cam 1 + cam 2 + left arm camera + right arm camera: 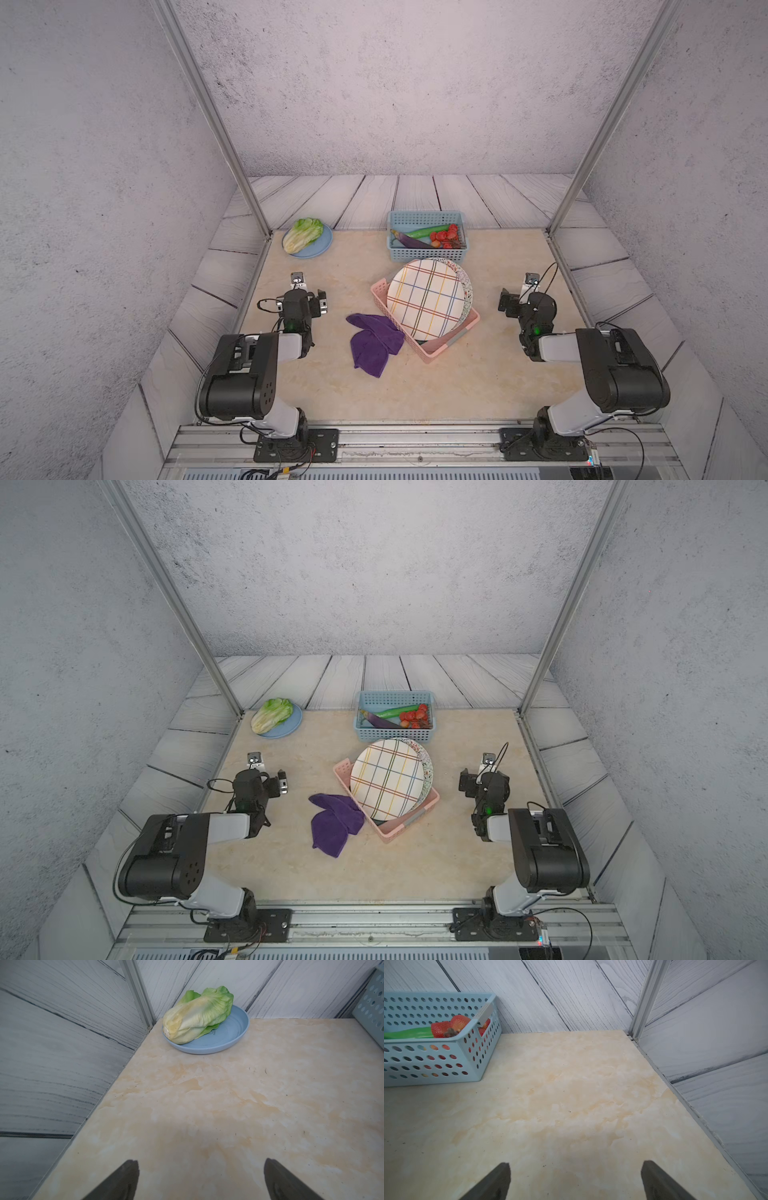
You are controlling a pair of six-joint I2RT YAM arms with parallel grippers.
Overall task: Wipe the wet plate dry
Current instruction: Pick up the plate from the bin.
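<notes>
2 grippers hang wide open and empty: in the wrist views the left gripper (pixel 200 1169) and the right gripper (pixel 575 1172) have only bare tabletop (pixel 228 1095) between their fingers (pixel 124 1180). Nothing is wiped yet, so I judge the step in hand to be fetching the purple cloth (pixel 374 343).

To do it well, the left gripper should come down on a raised fold near the cloth's middle, not a flat edge. It should take enough layers that a pad hangs below the jaws. The right gripper should take the plaid plate (pixel 426 299) by its upper rim, clear of the pink basket (pixel 438 351). It should then draw the plate off the speckled plate (pixel 467 282) behind it without dragging both.

In a top view the cloth lies at 4 o'clock from the left gripper, near but apart. The plaid plate stands tilted in the basket at 9 o'clock from the right gripper, well apart. Any water on it is probably too fine to see from here.
</notes>
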